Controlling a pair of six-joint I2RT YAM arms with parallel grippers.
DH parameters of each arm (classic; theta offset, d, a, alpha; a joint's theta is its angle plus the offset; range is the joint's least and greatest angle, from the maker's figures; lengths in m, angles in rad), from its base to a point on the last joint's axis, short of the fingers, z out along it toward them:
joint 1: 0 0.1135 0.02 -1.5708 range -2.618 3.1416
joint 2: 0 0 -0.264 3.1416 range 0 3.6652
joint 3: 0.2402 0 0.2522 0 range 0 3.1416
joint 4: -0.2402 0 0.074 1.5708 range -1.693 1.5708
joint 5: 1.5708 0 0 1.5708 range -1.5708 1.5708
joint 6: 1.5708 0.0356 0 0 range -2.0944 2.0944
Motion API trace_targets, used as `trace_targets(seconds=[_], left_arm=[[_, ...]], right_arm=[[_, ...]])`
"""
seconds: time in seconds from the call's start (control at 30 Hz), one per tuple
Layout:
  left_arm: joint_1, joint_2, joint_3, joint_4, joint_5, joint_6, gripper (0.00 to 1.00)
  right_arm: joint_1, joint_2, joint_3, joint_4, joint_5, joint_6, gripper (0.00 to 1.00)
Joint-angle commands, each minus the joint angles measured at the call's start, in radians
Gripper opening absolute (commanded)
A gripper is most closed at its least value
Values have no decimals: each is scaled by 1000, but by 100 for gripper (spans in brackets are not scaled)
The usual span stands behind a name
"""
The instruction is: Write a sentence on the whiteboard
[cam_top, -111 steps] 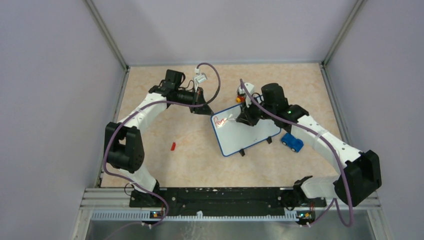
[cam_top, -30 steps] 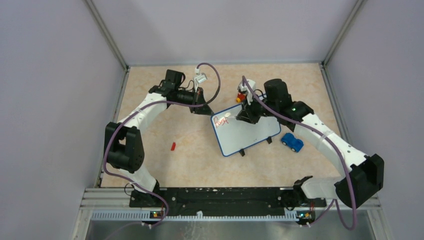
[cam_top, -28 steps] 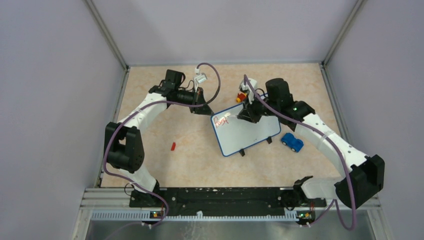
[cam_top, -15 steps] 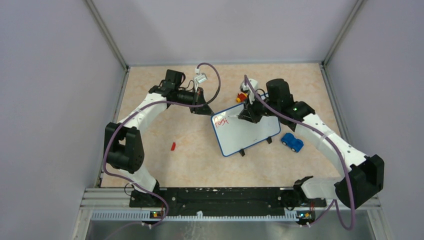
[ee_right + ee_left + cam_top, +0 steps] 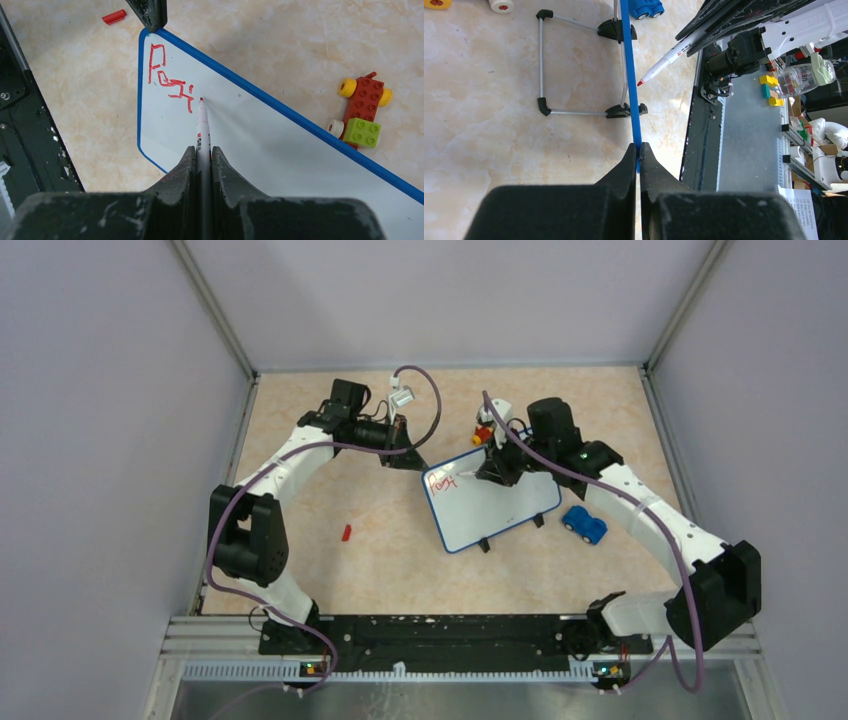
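The whiteboard [image 5: 495, 505] with its blue rim stands tilted on black feet mid-table. My left gripper [image 5: 639, 150] is shut on the whiteboard's blue rim [image 5: 630, 85] at the far left corner, also seen as the left gripper [image 5: 418, 462] from above. My right gripper [image 5: 202, 150] is shut on a white marker [image 5: 201, 125] with a red tip touching the whiteboard [image 5: 280, 150]. The sentence [image 5: 169, 79] stands as a few red letters, roughly "Posi", at the board's top left corner. From above, the right gripper [image 5: 492, 473] hangs over the board's upper edge.
A blue toy car [image 5: 584, 525] sits right of the board. A red, yellow and green brick toy [image 5: 361, 112] lies behind the board's far edge. A red marker cap [image 5: 346, 532] lies on the table to the left. Purple walls enclose the table.
More red letters have appeared on the board since the earliest frame. The right gripper with the marker has shifted slightly along the top line. The left arm has stayed still.
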Motion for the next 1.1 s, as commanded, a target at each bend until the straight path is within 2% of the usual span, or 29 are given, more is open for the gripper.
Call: trace_targets(seconds=[0.0, 0.4, 0.83, 1.07], left_arm=[[-9, -39, -7, 1, 25, 7, 0], [-9, -36, -5, 1, 25, 6, 0], [-9, -34, 0, 2, 25, 1, 0], [-9, -34, 0, 2, 25, 3, 0]], right_arm=[[2, 8, -3, 23, 7, -20, 0], [4, 27, 2, 35, 16, -22, 0], [-23, -22, -2, -11, 62, -42, 0], [-27, -32, 13, -16, 28, -39, 0]])
